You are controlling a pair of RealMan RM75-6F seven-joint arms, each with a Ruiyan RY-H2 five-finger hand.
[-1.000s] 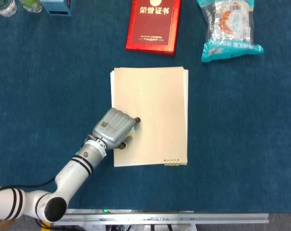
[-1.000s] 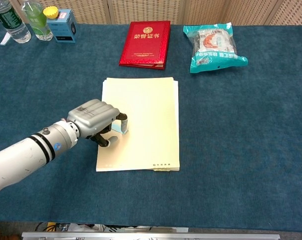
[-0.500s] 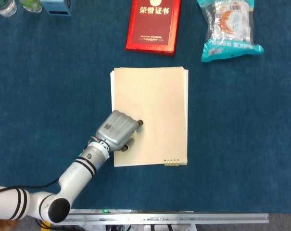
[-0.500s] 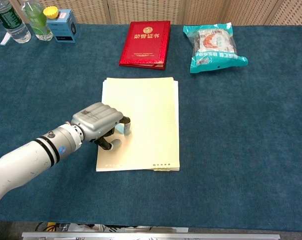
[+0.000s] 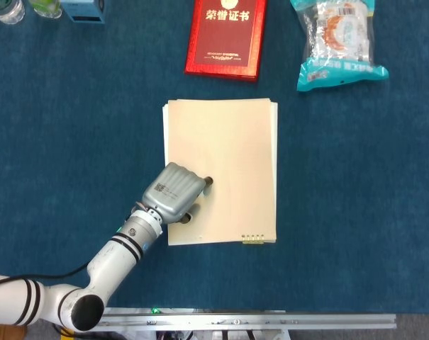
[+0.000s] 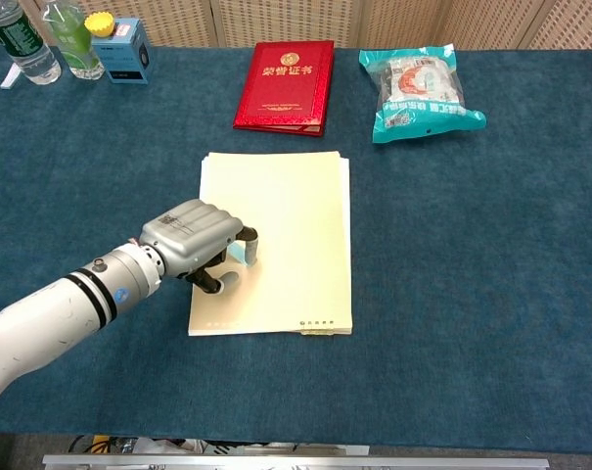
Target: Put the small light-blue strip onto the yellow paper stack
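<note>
The small light-blue strip (image 6: 240, 253) shows in the chest view as a pale sliver between the curled fingertips of the left hand (image 6: 191, 238), low over the left part of the yellow paper stack (image 6: 294, 235). The fingers are closed around it, so the hand holds the strip; whether the strip's lower edge touches the paper cannot be told. In the head view the hand (image 5: 174, 193) covers the strip entirely, its back turned up and its dark fingertips reaching onto the stack (image 5: 232, 163) near the lower left edge. The white forearm runs from the hand down toward the lower left corner of both views. The right hand appears in neither view.

The stack lies on the blue table cloth (image 6: 472, 255). Beyond it rests a red certificate booklet (image 6: 285, 85), and to its right a teal snack bag (image 6: 418, 90). At the far left corner stand two bottles (image 6: 41, 39) and a small blue box (image 6: 121, 51).
</note>
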